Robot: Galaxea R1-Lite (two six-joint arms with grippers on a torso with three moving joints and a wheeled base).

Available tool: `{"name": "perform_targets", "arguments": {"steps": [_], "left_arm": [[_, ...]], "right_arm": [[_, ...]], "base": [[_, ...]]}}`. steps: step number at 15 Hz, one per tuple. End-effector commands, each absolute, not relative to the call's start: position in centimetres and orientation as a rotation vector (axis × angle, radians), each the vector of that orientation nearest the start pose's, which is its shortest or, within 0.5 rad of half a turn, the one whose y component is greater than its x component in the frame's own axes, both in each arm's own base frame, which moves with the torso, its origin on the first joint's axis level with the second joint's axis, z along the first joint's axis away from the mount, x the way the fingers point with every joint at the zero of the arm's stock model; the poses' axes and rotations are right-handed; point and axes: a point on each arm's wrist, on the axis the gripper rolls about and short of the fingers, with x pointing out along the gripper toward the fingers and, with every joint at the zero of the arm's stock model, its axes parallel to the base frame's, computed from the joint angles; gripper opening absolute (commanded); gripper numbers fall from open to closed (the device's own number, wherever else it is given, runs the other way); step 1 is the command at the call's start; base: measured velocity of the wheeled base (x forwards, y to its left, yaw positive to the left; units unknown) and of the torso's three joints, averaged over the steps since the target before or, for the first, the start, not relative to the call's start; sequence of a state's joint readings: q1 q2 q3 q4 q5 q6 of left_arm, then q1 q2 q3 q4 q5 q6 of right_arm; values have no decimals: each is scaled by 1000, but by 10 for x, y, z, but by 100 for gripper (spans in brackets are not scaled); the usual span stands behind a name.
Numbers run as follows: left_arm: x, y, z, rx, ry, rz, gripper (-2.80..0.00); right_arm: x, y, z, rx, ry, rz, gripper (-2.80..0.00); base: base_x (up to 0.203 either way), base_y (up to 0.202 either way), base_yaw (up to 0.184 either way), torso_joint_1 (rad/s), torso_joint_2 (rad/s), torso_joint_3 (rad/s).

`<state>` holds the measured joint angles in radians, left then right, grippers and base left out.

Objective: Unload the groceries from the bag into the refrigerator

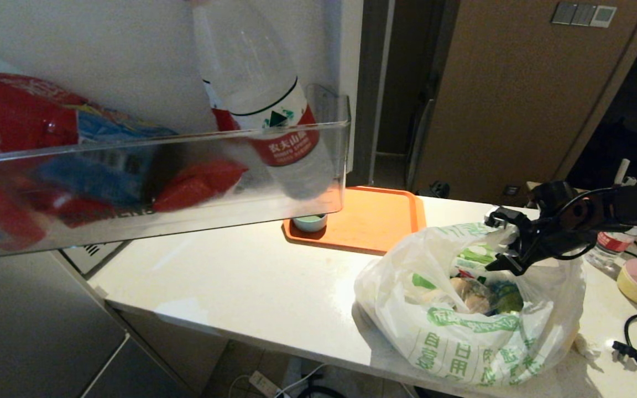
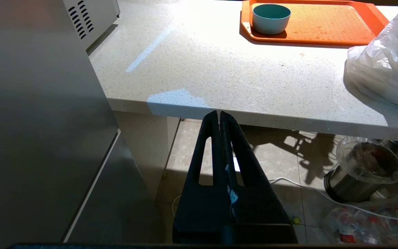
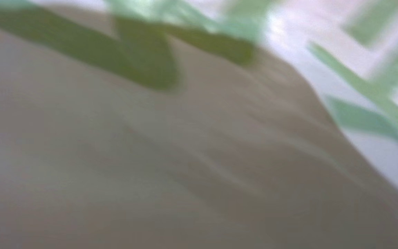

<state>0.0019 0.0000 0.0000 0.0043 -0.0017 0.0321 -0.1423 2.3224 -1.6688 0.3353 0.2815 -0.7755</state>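
— What do we have in front of us?

— We see the crinkly translucent white plastic bag with green characters [image 1: 462, 309] sitting on the pale speckled tabletop [image 1: 241, 276], near its front edge, just beside the flat orange plastic tray [image 1: 374, 218]. Its mouth gapes upward, and inside we make out the groceries [image 1: 476, 290]: pale beige lumps, something green, a white-and-green pack.

— And our right gripper [image 1: 504, 243]?

— It hangs at the bag's mouth, at the far rim, pointing down into it. Its black fingers [image 1: 509, 262] stand apart in the head view — we see nothing pinched between them. Its wrist view is filled with blurred plastic and green print.

— The left gripper [image 2: 218, 116]?

— Parked low, off the tabletop's front edge, over the tiled floor, its fingers pressed flat together.

— Where is the refrigerator?

— On our left. Its grey-steel front [image 2: 29, 138] stands next to the tabletop, and its open door's clear shelf bin [image 1: 158, 188] fills the near left of the head view, holding a clear water bottle with a red label [image 1: 274, 121] and red packages [image 1: 14, 127].

— Anything on the tray?

— A small teal bowl [image 2: 271, 18], at its near-left corner.
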Motion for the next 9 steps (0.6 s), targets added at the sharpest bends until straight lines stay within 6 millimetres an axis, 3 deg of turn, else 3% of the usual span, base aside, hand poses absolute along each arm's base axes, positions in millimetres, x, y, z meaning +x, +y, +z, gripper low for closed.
{"name": "perform_targets", "arguments": {"steps": [1,6,9], "left_arm": [[-23,0,75,32,6,0,-280],[-23,0,75,32,6,1,-280],[-23,0,75,32,6,1,-280]], "right_arm": [[445,-49,81,-519,858,522,0],[453,-32,62,-523,858,566,0],[454,-32,53,-511,879,569,0]], "base": [[0,0,0,0,0,0],[0,0,0,0,0,0],[0,0,0,0,0,0]]}}
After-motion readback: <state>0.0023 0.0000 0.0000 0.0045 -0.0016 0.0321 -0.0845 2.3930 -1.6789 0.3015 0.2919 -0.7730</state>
